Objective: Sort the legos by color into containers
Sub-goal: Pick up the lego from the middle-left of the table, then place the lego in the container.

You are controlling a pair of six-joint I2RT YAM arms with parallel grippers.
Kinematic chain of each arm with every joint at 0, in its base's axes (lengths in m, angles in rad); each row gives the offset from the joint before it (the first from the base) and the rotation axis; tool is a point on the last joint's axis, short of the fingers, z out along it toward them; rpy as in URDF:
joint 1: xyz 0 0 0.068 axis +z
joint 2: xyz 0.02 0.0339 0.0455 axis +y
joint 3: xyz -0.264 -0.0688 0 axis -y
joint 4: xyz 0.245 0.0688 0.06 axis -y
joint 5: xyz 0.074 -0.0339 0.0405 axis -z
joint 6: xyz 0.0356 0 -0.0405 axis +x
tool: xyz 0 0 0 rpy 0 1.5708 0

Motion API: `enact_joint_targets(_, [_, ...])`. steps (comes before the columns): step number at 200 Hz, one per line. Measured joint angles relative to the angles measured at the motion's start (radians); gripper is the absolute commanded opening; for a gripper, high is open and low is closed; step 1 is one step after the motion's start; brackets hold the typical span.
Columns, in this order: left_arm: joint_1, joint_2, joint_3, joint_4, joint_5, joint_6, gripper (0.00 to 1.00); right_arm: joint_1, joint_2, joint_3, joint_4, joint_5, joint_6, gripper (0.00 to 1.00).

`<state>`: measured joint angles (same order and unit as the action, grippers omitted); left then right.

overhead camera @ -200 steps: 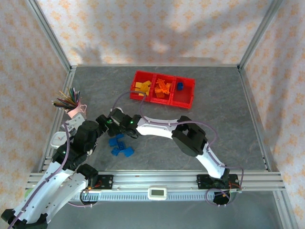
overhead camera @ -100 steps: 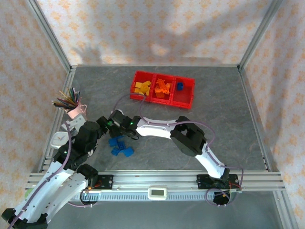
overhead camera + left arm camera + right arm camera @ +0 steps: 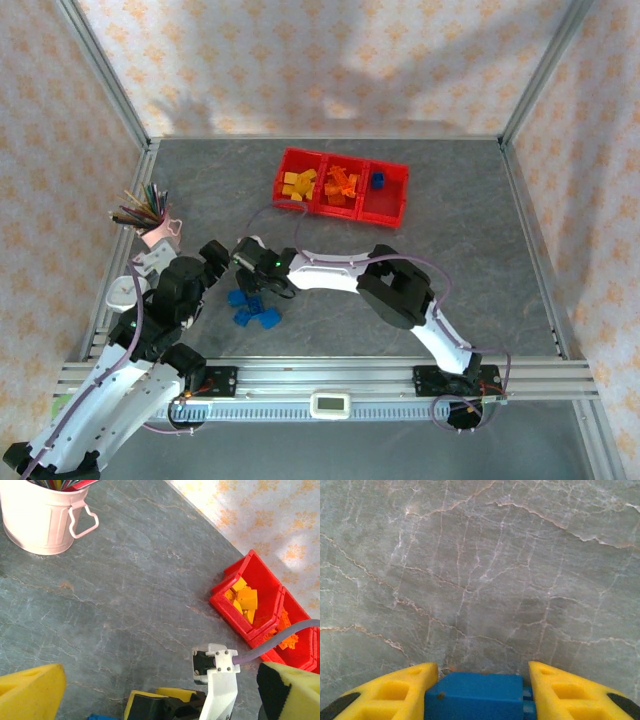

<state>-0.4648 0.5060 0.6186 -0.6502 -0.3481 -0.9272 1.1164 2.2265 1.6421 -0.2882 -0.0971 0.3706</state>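
Right hand has closed in around a blue lego

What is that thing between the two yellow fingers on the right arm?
A blue lego sits between the right fingers, touching both. The right wrist view shows it, with bare grey table beyond.

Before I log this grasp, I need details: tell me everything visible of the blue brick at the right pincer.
The blue brick is smooth plastic, flat-faced from the wrist view, its lower part cut off. It sits between the right pincer's yellow fingers, which seem to touch both sides, over the grey marbled table.
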Motion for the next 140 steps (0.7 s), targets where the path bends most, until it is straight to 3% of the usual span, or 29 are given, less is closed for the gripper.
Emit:
enact_joint_targets(41, [0.0, 0.019, 0.002, 0.04, 0.017, 0.006, 0.99, -0.019, -0.113, -0.101, -0.02, 0.014, 0.012, 0.38])
enact_joint_targets(67, [0.0, 0.06, 0.009, 0.084, 0.053, 0.023, 0.99, -0.084, -0.248, -0.196, -0.021, 0.028, 0.028, 0.39])
enact_joint_targets(140, [0.0, 0.27, 0.06, 0.33, 0.262, 0.125, 0.99, -0.458, -0.522, -0.362, -0.046, 0.149, 0.025, 0.41])
